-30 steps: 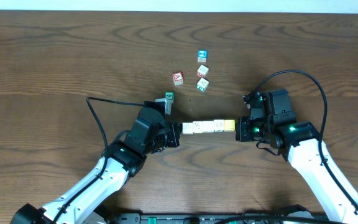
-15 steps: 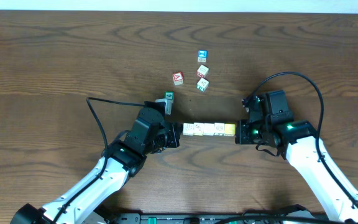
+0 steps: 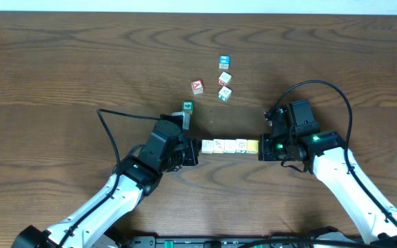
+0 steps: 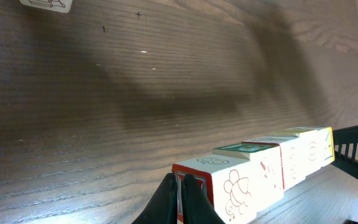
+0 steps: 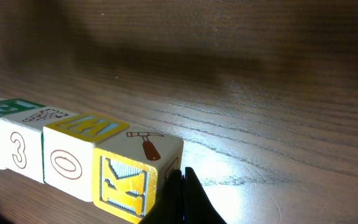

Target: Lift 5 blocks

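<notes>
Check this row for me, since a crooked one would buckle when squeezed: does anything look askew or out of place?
Nothing stands out. The blocks sit end to end in one straight row, pressed between the shut left fingers and right fingers. The loose cubes lie apart, farther back.

this looks like a robot lab or test bench rather than a home. a dark wood-grain table (image 3: 60, 62) carries a few loose cubes, and small toy letter blocks (image 3: 229, 145) are held in a row above it. a left arm (image 3: 116, 189) and a right arm (image 3: 343, 172), with white shells and black joints, reach in from the near edge, where a black rail (image 3: 219, 242) runs. thin black cables (image 3: 322, 84) loop free above the table. green lights (image 3: 313, 138) glow on the arms. a pale strip (image 3: 198, 5) lies past the far edge.
</notes>
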Action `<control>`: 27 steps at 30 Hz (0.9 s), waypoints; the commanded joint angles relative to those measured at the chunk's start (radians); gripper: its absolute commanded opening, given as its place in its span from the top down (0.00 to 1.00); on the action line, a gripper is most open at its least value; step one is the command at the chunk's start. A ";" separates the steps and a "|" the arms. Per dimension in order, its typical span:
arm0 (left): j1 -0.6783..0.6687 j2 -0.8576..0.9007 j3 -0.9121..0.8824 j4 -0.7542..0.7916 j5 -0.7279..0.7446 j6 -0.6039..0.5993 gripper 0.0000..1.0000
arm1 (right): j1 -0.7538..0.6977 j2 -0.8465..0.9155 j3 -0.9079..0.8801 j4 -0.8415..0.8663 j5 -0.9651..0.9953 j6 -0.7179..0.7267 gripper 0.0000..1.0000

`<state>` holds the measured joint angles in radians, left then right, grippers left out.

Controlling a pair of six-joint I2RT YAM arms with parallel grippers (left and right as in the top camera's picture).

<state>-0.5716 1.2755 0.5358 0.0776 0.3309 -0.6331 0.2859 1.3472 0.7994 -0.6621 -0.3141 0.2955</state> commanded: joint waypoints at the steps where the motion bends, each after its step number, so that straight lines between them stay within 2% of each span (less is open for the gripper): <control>1: -0.059 -0.002 0.044 0.028 0.173 -0.019 0.93 | 0.063 0.000 0.036 0.021 -0.277 -0.012 0.99; 9: -0.097 -0.002 0.044 0.027 0.124 -0.019 0.93 | 0.063 0.000 0.036 0.017 -0.273 -0.012 0.99; 27: -0.100 0.062 0.044 0.014 0.117 -0.031 0.93 | 0.082 0.000 0.036 0.014 -0.242 0.003 0.99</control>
<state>-0.6174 1.3315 0.5358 0.0551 0.2810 -0.6552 0.2962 1.3472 0.7994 -0.6689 -0.2909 0.2955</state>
